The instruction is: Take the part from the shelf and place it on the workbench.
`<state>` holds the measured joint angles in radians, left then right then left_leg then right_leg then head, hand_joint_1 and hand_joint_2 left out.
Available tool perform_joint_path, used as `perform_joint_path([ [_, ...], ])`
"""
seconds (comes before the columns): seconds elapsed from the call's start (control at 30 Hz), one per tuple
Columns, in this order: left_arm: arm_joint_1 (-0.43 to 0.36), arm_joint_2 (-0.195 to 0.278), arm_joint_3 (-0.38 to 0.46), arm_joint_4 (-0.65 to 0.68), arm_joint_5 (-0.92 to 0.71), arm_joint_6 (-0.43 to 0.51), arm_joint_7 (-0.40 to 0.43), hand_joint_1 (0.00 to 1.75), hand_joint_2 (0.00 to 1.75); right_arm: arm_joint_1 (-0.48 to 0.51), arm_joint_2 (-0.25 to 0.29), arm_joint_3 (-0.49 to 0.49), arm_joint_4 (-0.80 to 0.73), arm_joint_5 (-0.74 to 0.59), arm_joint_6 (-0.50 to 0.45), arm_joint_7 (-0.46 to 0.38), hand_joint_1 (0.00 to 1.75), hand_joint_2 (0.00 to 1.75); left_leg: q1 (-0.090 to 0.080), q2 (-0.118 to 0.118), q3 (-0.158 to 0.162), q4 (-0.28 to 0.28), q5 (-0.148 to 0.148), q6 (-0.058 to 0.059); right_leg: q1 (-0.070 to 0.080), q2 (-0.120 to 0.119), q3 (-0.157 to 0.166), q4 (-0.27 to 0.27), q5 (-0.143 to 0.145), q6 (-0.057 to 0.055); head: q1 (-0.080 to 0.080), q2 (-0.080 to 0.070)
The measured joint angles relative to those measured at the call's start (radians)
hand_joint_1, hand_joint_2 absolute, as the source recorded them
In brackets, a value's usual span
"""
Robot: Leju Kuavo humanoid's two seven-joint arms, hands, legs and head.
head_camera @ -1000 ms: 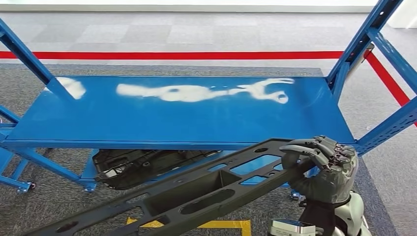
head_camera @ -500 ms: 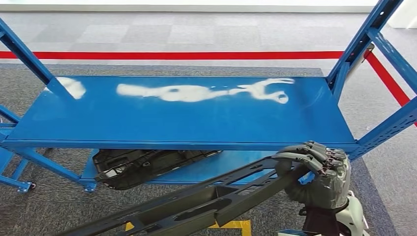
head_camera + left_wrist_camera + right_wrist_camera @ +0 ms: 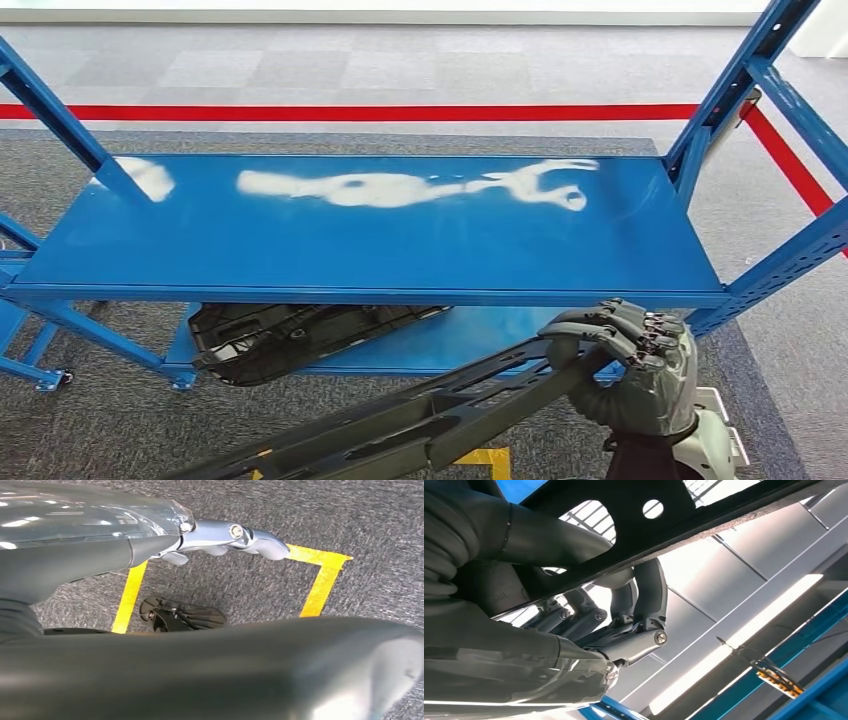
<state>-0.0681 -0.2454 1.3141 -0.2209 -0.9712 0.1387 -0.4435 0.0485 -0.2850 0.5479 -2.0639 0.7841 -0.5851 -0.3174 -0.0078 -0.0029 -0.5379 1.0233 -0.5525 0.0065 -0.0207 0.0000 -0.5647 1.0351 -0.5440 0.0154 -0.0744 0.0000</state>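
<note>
While right hand [image 3: 635,365] grips end of long dark part [image 3: 420,425] w/ fingers curled over it, part hangs tilted in front of blue shelf [image 3: 370,250]; left hand's state I cannot tell

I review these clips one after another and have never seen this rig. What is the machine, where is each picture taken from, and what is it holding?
This is a two-legged humanoid robot with two arms, each ending in a many-fingered hand. The wide picture comes from a camera high on its body, looking forward and down at a blue shelf. Its top board is bare apart from glare. On the lower board lies a dark part.

The right hand grips one end of a long black frame with cut-out holes, held in front of the shelf.

The other two pictures come from cameras at the wrists and are turned. The right wrist view looks up past the fingers, curled around the frame. The left wrist view looks down at grey carpet with yellow tape; I cannot tell how the left hand stands.
</note>
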Motion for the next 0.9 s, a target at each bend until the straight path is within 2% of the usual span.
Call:
perform_joint_path([
  [0.03, 0.0, 0.0, 0.001, 0.0, -0.001, 0.0, 0.003, 0.0, 1.75, 0.001, 0.0, 0.002, 0.0, 0.003, 0.0, 0.003, 1.75, 1.75, -0.002, 0.0, 0.0, 0.0, 0.001, 0.004, -0.002, 0.0, 0.001, -0.003, 0.003, 0.004, 0.0, 0.0],
  [0.1, -0.001, -0.002, 0.003, 0.0, -0.003, 0.001, 0.01, 0.0, 1.75, 0.003, 0.0, 0.005, 0.002, 0.013, 0.002, 0.011, 1.75, 1.75, -0.003, 0.002, 0.011, -0.022, 0.015, 0.02, -0.005, -0.001, 0.007, -0.013, 0.007, 0.014, 0.0, 0.0],
  [0.17, -0.002, -0.004, 0.003, 0.0, -0.004, 0.001, 0.014, 0.0, 1.75, 0.003, -0.001, 0.006, 0.005, 0.023, 0.003, 0.018, 1.75, 1.75, 0.005, 0.006, 0.026, -0.057, 0.039, 0.035, -0.003, 0.0, -0.002, 0.016, -0.022, 0.017, 0.001, 0.0],
  [0.27, 0.0, -0.007, 0.004, 0.0, -0.004, 0.001, 0.019, 0.0, 1.75, 0.006, -0.003, 0.006, 0.013, 0.031, 0.004, 0.024, 1.75, 1.75, 0.013, 0.01, 0.026, -0.065, 0.048, 0.039, -0.008, 0.001, -0.074, 0.18, -0.108, 0.026, 0.001, 0.0],
  [0.3, 0.001, -0.007, 0.005, 0.0, -0.004, 0.001, 0.02, 0.0, 1.75, 0.008, -0.004, 0.007, 0.016, 0.034, 0.004, 0.026, 1.75, 1.75, 0.016, 0.011, 0.023, -0.061, 0.047, 0.038, -0.012, 0.001, -0.091, 0.218, -0.116, 0.033, 0.001, 0.0],
  [0.33, 0.001, -0.008, 0.005, 0.0, -0.005, 0.001, 0.021, 0.0, 1.75, 0.01, -0.004, 0.007, 0.019, 0.036, 0.004, 0.029, 1.75, 1.75, 0.02, 0.011, 0.021, -0.056, 0.045, 0.034, -0.015, 0.0, -0.092, 0.222, -0.106, 0.04, 0.001, 0.0],
  [0.37, 0.001, -0.008, 0.005, 0.0, -0.006, 0.001, 0.024, 0.0, 1.75, 0.01, -0.005, 0.007, 0.021, 0.038, 0.004, 0.031, 1.75, 1.75, 0.027, 0.011, 0.017, -0.047, 0.041, 0.027, -0.02, 0.0, -0.072, 0.184, -0.077, 0.049, 0.001, 0.0],
  [0.43, 0.0, -0.007, 0.005, 0.0, -0.009, 0.004, 0.031, 0.0, 1.75, 0.011, -0.005, 0.007, 0.024, 0.042, 0.004, 0.036, 1.75, 1.75, 0.038, 0.009, 0.004, -0.016, 0.025, 0.001, -0.028, 0.002, -0.016, 0.068, -0.023, 0.067, 0.003, 0.0],
  [0.47, 0.0, -0.006, 0.005, 0.0, -0.012, 0.006, 0.034, 0.0, 1.75, 0.012, -0.005, 0.007, 0.026, 0.044, 0.004, 0.038, 1.75, 1.75, 0.04, 0.007, -0.004, 0.001, 0.018, -0.012, -0.03, 0.006, -0.001, 0.031, -0.01, 0.065, 0.004, 0.0],
  [0.5, 0.0, -0.005, 0.005, 0.0, -0.014, 0.007, 0.037, 0.0, 1.75, 0.013, -0.005, 0.007, 0.028, 0.046, 0.004, 0.04, 1.75, 1.75, 0.038, 0.005, -0.011, 0.013, 0.013, -0.022, -0.03, 0.01, 0.001, 0.021, -0.01, 0.058, 0.005, 0.0],
  [0.57, 0.0, -0.004, 0.005, 0.0, -0.017, 0.008, 0.04, 0.0, 1.75, 0.017, -0.005, 0.007, 0.03, 0.048, 0.004, 0.043, 1.75, 1.75, 0.037, 0.003, -0.02, 0.021, 0.016, -0.029, -0.028, 0.014, -0.01, 0.033, -0.01, 0.035, 0.005, 0.0],
  [0.6, 0.001, -0.004, 0.005, 0.0, -0.017, 0.008, 0.042, 0.0, 1.75, 0.017, -0.005, 0.007, 0.03, 0.048, 0.004, 0.044, 1.75, 1.75, 0.038, 0.003, -0.021, 0.022, 0.013, -0.031, -0.028, 0.011, -0.014, 0.036, -0.008, 0.028, 0.005, 0.0],
  [0.63, 0.001, -0.004, 0.005, 0.0, -0.017, 0.009, 0.044, 0.0, 1.75, 0.017, -0.005, 0.007, 0.031, 0.048, 0.004, 0.045, 1.75, 1.75, 0.039, 0.003, -0.025, 0.032, 0.001, -0.033, -0.028, 0.009, -0.019, 0.037, -0.004, 0.02, 0.005, 0.0],
  [0.7, 0.0, -0.004, 0.005, 0.0, -0.018, 0.01, 0.048, 0.0, 1.75, 0.017, -0.005, 0.007, 0.031, 0.048, 0.005, 0.049, 1.75, 1.75, 0.038, 0.003, -0.051, 0.102, -0.064, -0.037, -0.026, 0.002, -0.033, 0.037, 0.005, 0.004, 0.005, 0.0],
  [0.77, 0.0, -0.004, 0.005, 0.0, -0.018, 0.012, 0.05, 0.0, 1.75, 0.018, -0.005, 0.007, 0.031, 0.045, 0.006, 0.053, 1.75, 1.75, 0.035, 0.003, -0.091, 0.229, -0.143, -0.036, -0.02, -0.004, -0.051, 0.037, 0.016, -0.006, 0.005, 0.0],
  [0.8, 0.0, -0.004, 0.005, 0.0, -0.018, 0.013, 0.051, 0.0, 1.75, 0.018, -0.005, 0.007, 0.031, 0.043, 0.008, 0.054, 1.75, 1.75, 0.034, 0.003, -0.101, 0.276, -0.165, -0.033, -0.017, -0.006, -0.059, 0.037, 0.022, -0.008, 0.005, 0.0],
  [0.83, 0.001, -0.004, 0.006, 0.0, -0.017, 0.014, 0.051, 0.0, 1.75, 0.019, -0.005, 0.007, 0.032, 0.039, 0.011, 0.054, 1.75, 1.75, 0.031, 0.003, -0.094, 0.289, -0.169, -0.027, -0.013, -0.008, -0.067, 0.037, 0.028, -0.009, 0.005, 0.0],
  [0.87, 0.001, -0.004, 0.006, 0.0, -0.017, 0.014, 0.051, 0.0, 1.75, 0.019, -0.005, 0.007, 0.032, 0.034, 0.015, 0.054, 1.75, 1.75, 0.027, 0.003, -0.067, 0.259, -0.155, -0.019, -0.01, -0.008, -0.073, 0.037, 0.035, -0.009, 0.005, 0.0],
  [0.9, 0.0, -0.004, 0.006, 0.0, -0.017, 0.015, 0.051, 0.0, 1.75, 0.018, -0.005, 0.007, 0.032, 0.028, 0.018, 0.055, 1.75, 1.75, 0.022, 0.003, -0.022, 0.193, -0.13, -0.007, -0.007, -0.008, -0.079, 0.037, 0.041, -0.008, 0.005, 0.0],
])
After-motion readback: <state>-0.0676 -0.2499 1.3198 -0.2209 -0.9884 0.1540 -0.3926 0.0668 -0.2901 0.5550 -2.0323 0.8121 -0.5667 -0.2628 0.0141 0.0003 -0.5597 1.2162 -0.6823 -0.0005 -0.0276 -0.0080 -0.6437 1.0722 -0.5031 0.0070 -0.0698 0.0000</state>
